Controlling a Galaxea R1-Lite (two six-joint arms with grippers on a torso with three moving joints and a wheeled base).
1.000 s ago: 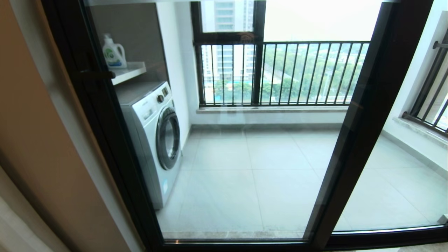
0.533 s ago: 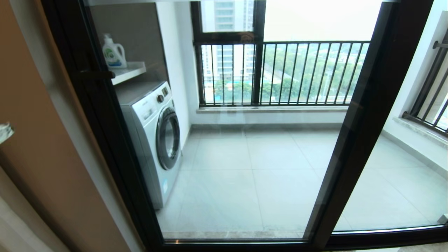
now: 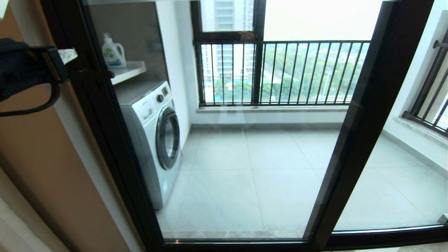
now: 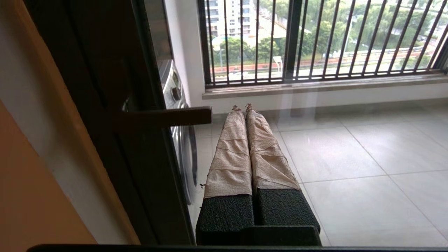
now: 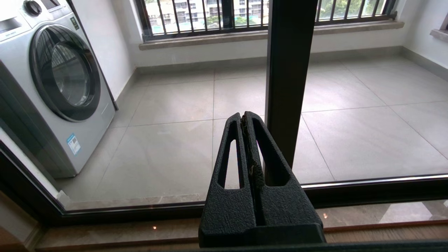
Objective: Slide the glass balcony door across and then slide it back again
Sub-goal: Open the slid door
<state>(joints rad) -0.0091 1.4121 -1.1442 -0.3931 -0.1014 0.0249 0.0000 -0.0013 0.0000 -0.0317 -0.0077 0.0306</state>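
Note:
The glass balcony door (image 3: 105, 115) stands across the opening, its dark left upright against the jamb. A small dark latch handle (image 3: 96, 74) sticks out from that upright. My left gripper (image 3: 69, 55) comes in from the upper left, just left of the handle and level with it. In the left wrist view its tape-wrapped fingers (image 4: 231, 147) are pressed together with nothing between them, and the latch handle (image 4: 164, 117) lies close beside their tips. My right gripper (image 5: 243, 116) is shut and empty, held low in front of the door's other upright (image 5: 287, 70); the head view does not show it.
Behind the glass stand a washing machine (image 3: 154, 136), a shelf with a detergent bottle (image 3: 113, 52) and a tiled balcony floor (image 3: 262, 168). A black-framed window with railing bars (image 3: 280, 73) closes the far side. An orange-brown wall (image 3: 38, 168) is on the left.
My left gripper has risen from the left edge into the upper left, arriving beside the latch handle. The door has not moved.

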